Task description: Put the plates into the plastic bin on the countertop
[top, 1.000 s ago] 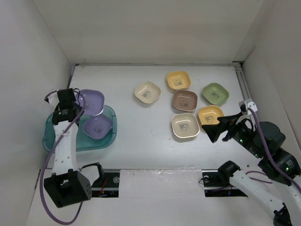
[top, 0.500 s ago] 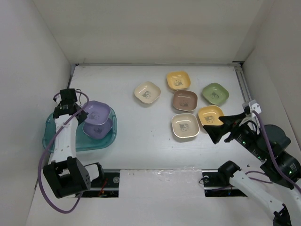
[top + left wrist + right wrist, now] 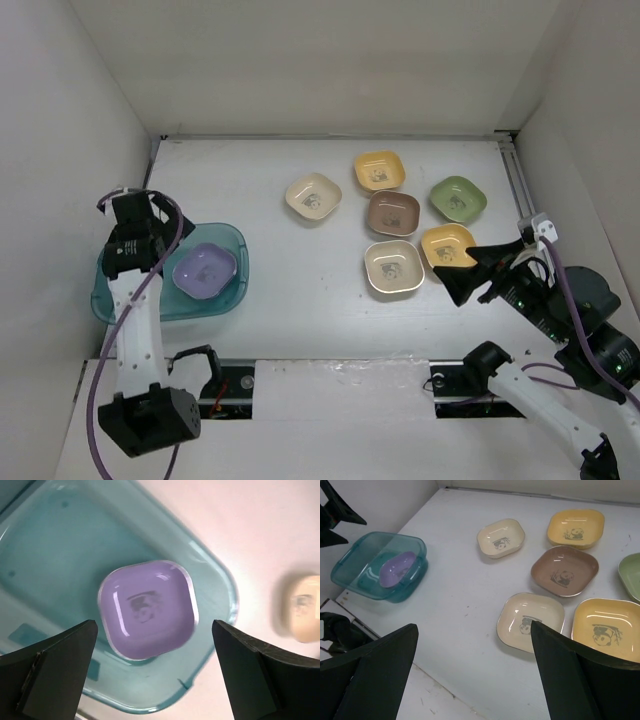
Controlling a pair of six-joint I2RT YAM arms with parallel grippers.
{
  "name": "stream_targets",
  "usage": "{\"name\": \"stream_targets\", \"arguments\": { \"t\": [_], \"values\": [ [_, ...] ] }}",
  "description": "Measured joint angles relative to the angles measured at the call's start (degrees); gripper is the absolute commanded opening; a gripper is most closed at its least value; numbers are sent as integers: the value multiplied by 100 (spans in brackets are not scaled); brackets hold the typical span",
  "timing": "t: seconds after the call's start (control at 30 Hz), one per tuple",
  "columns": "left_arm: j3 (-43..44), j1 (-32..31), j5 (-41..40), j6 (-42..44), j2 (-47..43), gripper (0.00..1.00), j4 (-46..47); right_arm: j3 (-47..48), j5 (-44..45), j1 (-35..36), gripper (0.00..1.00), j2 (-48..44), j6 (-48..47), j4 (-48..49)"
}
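Inside the plastic bin (image 3: 228, 297), one purple plate (image 3: 205, 270)

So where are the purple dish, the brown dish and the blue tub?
purple dish (image 3: 146, 611), left wrist view, on its dark centre print
brown dish (image 3: 392, 212), top external view, on its middle
blue tub (image 3: 45, 570), left wrist view, on bare floor

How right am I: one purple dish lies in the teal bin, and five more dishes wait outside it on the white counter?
Not five but six, as the top external view shows: far cream dish, near cream dish, far yellow dish, near yellow dish, brown dish and green dish wait on the white counter. The purple dish does lie in the teal bin.
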Motion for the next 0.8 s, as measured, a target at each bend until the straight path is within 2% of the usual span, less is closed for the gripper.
{"name": "stream_targets", "arguments": {
  "t": [0.1,0.2,0.37,0.47,0.63,0.8],
  "values": [
    [422,-249,374,-13,-17,100,111,0,0,0,100,11,2,7],
    [931,-992,645,-98,470,100,420,-2,0,0,100,44,4,50],
    [1932,-2736,490,-264,2271,100,994,-9,2,0,100,129,24,133],
    [2909,-3434,319,-348,3692,100,1012,-9,7,0,100,175,52,133],
    [3943,-3598,-4,-501,5403,100,968,-9,7,0,100,179,94,133],
    [4166,-3495,-184,-575,6205,94,935,-9,15,0,100,177,133,129]
  ]
}}
